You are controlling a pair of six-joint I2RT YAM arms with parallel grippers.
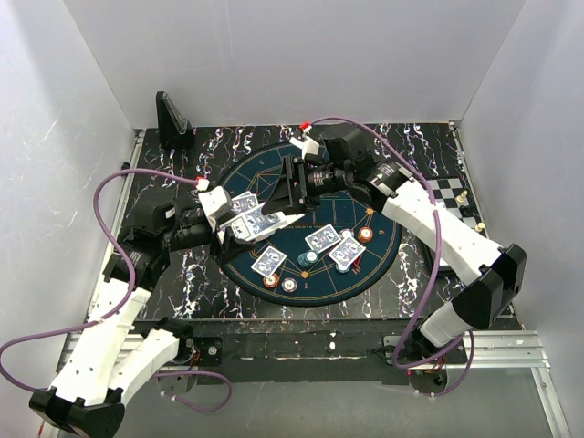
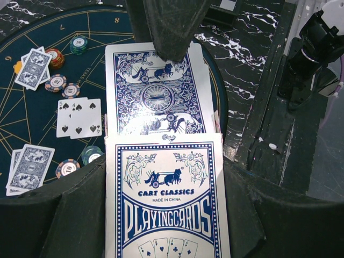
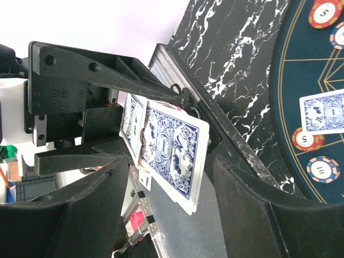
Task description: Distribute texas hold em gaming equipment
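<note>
My left gripper [image 1: 239, 225] is shut on a blue-white playing-card box [image 2: 166, 199], and a deck of blue-backed cards [image 2: 156, 91] sticks out of its far end. My right gripper [image 1: 290, 193] is open, its jaws standing either side of the deck's protruding end [image 3: 172, 156] with gaps on both sides. One right fingertip [image 2: 171, 24] hangs over the top card. On the round mat lie face-down card pairs [image 2: 33, 67] [image 2: 29, 166], a face-up pair [image 2: 79, 117] and striped chips [image 2: 56, 83] [image 2: 67, 168] [image 1: 365, 234].
The round dark-blue mat [image 1: 365, 182] covers the middle of the black marbled table. A black upright stand [image 1: 172, 119] is at the back left. A chessboard [image 1: 456, 193] shows at the right edge, partly under the right arm. White walls close in three sides.
</note>
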